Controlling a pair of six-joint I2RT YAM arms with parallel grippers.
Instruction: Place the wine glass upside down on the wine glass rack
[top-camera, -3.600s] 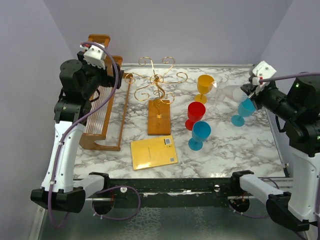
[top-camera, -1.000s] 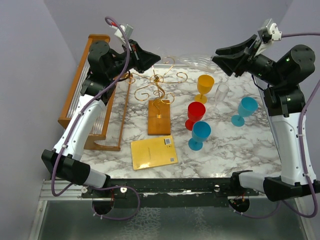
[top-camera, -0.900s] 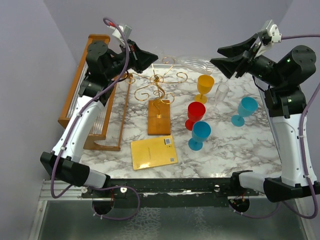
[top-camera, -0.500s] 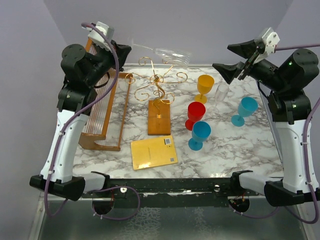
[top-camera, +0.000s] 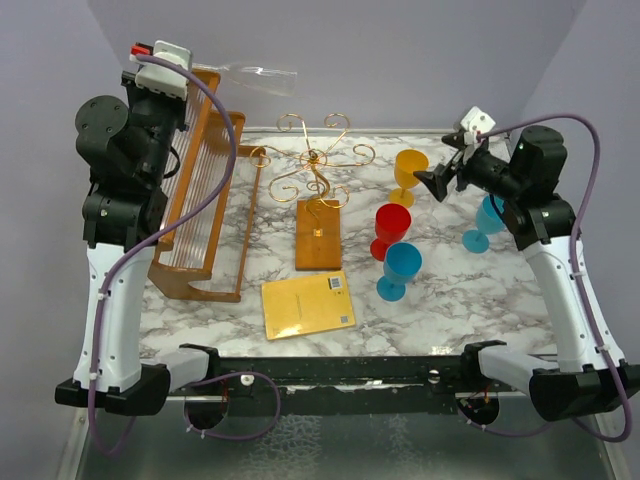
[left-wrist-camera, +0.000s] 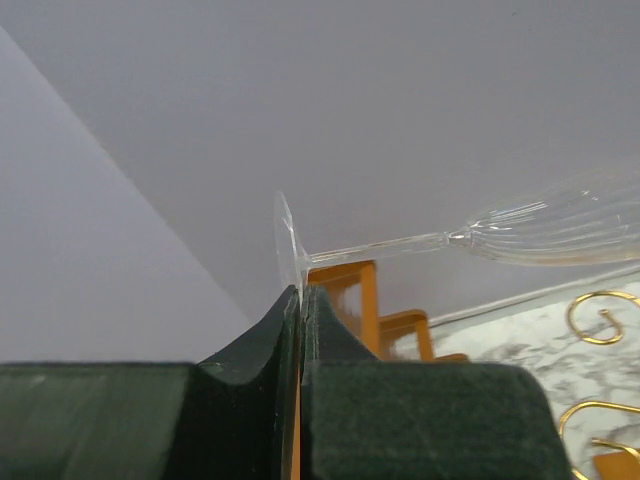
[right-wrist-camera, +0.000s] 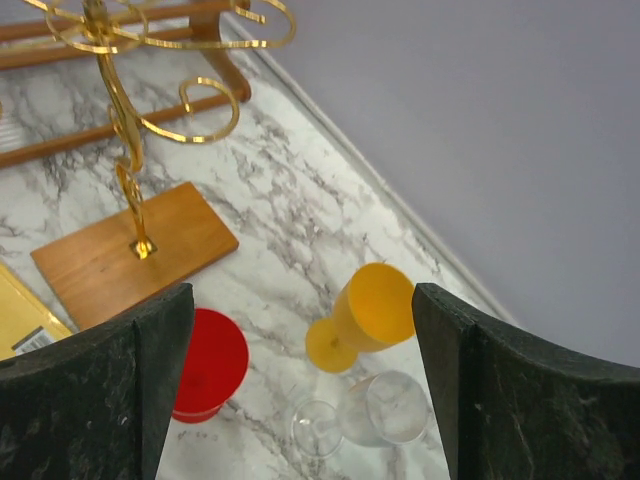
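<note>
Overhead, the left gripper (left-wrist-camera: 298, 300) was raised at the far left of the scene, its fingers (left-wrist-camera: 250, 345) clenched on the rim of the round foot of the clear wine glass (left-wrist-camera: 550, 232). The foot stood on edge, wedged in the slit between the two fingertips. From there the glass lay almost level in the air, its stem and ribbed bowl reaching out to the right, beyond the fingers. It hung above the far end of the wooden frame (top-camera: 200, 205), to the left of the gold wire rack (top-camera: 318, 165) and well apart from its curled arms. The rack stood on its brown base (top-camera: 320, 238) on the marble table (top-camera: 470, 290), with no glass on it.

On the right, the right gripper (right-wrist-camera: 300, 300) was released, fingers (right-wrist-camera: 520, 395) spread wide and gripping nothing. Below it stood a yellow glass (right-wrist-camera: 372, 310), a red glass (right-wrist-camera: 210, 365) and a second clear glass (right-wrist-camera: 385, 408) beside the yellow one.
</note>
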